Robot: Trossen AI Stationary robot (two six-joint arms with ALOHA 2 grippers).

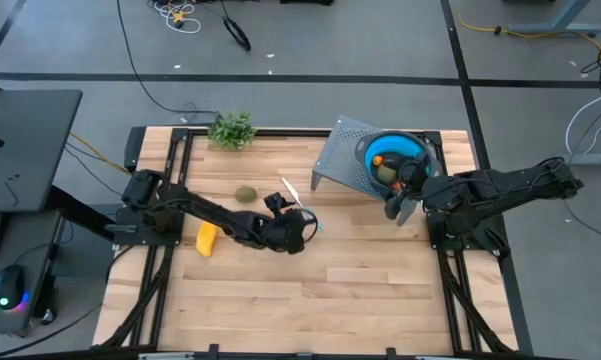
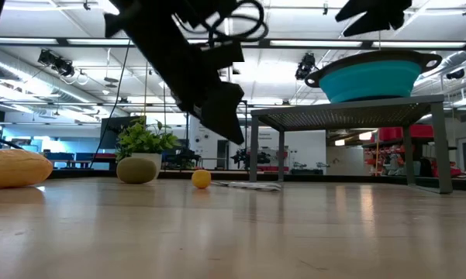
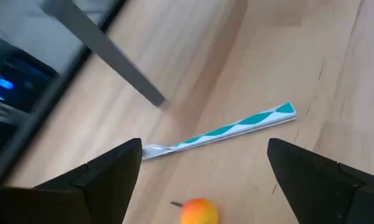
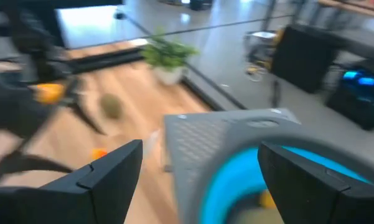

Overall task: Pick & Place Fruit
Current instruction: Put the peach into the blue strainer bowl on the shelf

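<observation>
The yellow oblong fruit [image 1: 207, 238] [image 2: 14, 167] lies on the table's left part. One olive-brown oval [image 1: 245, 194] [image 2: 137, 169] rests farther back. A tiny orange fruit [image 3: 199, 211] [image 2: 201, 178] sits on the wood beside the knife [image 3: 236, 129]. My left gripper [image 1: 302, 230] [image 3: 204, 145] hovers open above the tiny fruit and the knife, touching neither. My right gripper [image 1: 398, 207] [image 4: 200, 148] is open, above the near rim of the blue bowl [image 1: 405, 150] [image 2: 372, 76]. The bowl stands on a grey perforated stand [image 1: 338, 160] and holds an orange piece [image 1: 378, 160] and a dark piece [image 1: 388, 176].
A leafy green sprig in a pot [image 1: 232, 130] stands at the table's far edge. The knife's white blade [image 1: 290, 190] lies between the left gripper and the stand. The stand's legs [image 2: 447, 151] rise on the right. Bare wood stretches along the near side.
</observation>
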